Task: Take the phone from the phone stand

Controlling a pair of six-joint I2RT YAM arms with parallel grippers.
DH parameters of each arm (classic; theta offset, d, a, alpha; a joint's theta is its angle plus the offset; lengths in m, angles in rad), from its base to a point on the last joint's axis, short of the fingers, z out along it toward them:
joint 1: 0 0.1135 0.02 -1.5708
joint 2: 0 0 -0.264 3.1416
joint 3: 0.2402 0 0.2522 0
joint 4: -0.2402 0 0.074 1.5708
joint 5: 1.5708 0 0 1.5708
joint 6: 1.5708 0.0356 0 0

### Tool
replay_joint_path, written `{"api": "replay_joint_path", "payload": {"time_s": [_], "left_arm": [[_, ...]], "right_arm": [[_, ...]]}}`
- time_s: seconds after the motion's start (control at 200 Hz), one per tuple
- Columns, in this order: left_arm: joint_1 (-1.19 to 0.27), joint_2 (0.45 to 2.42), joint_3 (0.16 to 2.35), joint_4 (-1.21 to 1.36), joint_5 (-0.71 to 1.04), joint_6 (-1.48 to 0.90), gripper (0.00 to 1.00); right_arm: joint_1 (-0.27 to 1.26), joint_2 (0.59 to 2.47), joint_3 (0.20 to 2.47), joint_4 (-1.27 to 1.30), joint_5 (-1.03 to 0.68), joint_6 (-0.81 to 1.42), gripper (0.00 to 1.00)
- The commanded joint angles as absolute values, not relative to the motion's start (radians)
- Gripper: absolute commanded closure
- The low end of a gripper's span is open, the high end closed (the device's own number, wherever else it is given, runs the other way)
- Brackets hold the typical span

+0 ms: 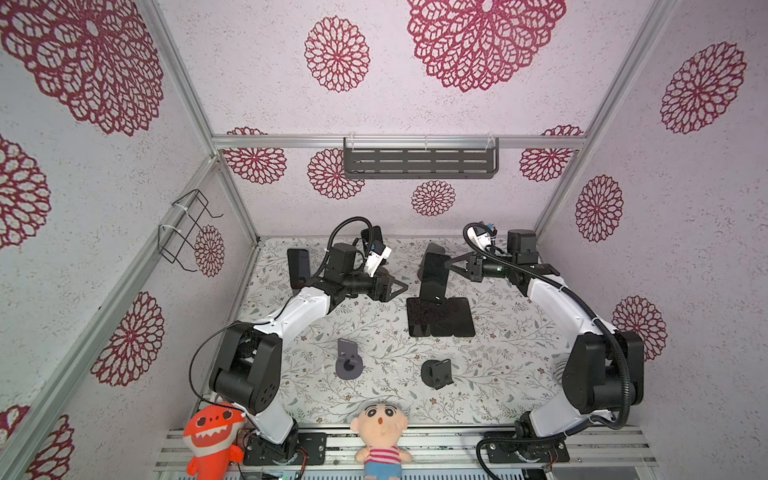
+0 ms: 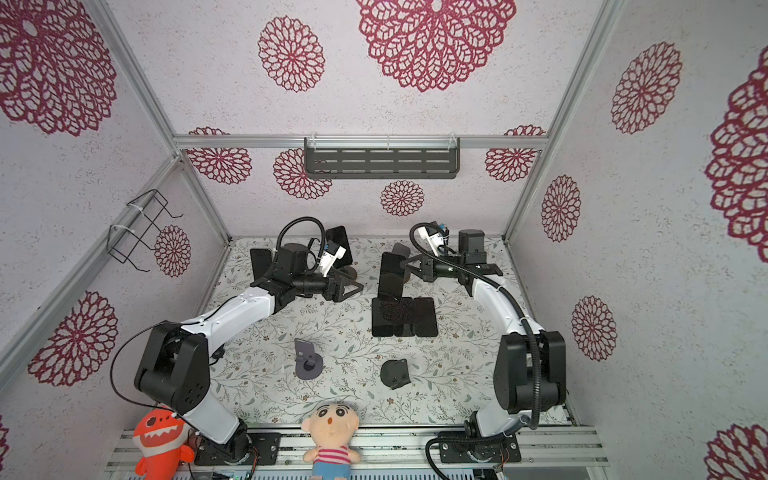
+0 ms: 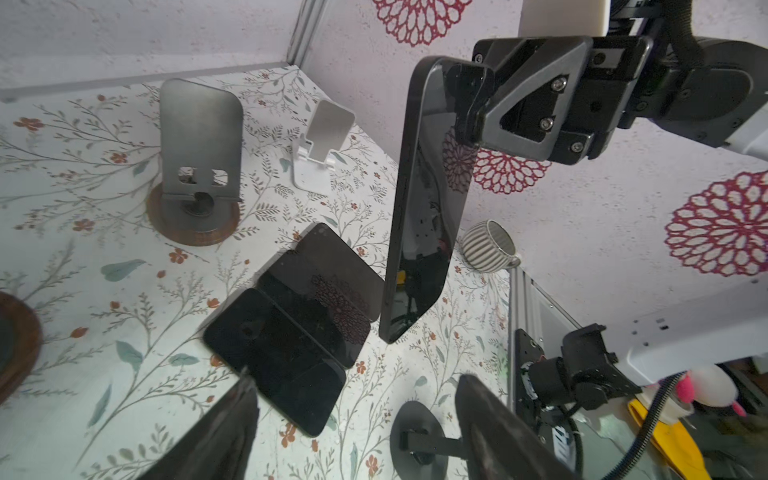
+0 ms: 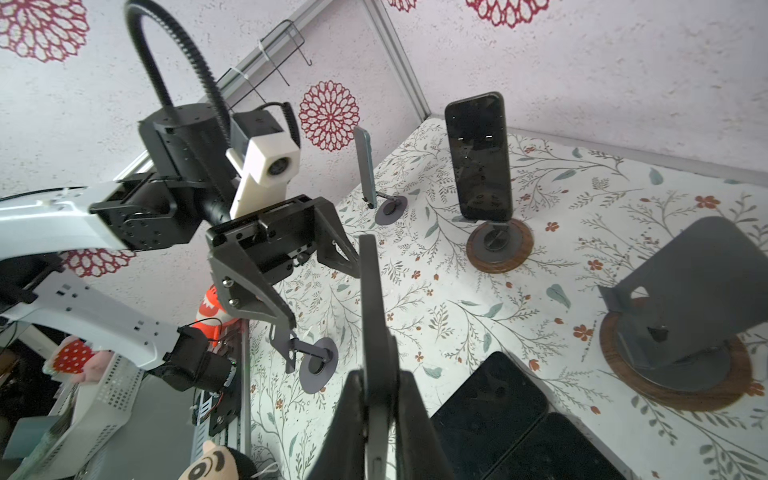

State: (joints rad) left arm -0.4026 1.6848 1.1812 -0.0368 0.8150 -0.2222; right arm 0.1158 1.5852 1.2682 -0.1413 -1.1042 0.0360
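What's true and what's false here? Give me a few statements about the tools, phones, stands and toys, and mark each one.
1. The right tool grips a phone in the air. True.
2. The left tool holds a phone as well. False: it is open and empty.
3. Flat phones lie on the table. True.
4. Every stand is empty. False: a standing phone sits in the wood-based stand.
5. The shark toy is blue. False: it is orange.
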Motion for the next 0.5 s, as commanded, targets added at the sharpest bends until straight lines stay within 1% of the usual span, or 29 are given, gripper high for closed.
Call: {"api": "replay_joint_path", "payload": {"time_s": [0.0,0.09,0.33,0.4,0.495], "left_arm": [[-0.398,1.707,1.201,0.025,0.903,-0.218,0.27],[-0.399,1.717,1.198,0.065,0.932,-0.239,0.32],[-0.425,1.732,1.161,0.178,0.965,-0.266,0.37],[-0.430,1.742,1.167,0.179,0.966,-0.271,0.43],[-0.435,1.753,1.169,0.193,0.970,-0.279,0.45]], "right_arm": [[0.129,1.562,1.281,-0.122,-1.214,-0.009,1.00],[0.147,1.573,1.282,-0.109,-1.229,-0.010,1.00],[0.188,1.610,1.290,-0.062,-1.254,-0.003,1.00],[0.199,1.616,1.289,-0.049,-1.259,-0.002,1.00],[0.212,1.624,1.291,-0.029,-1.268,0.008,1.00]]}}
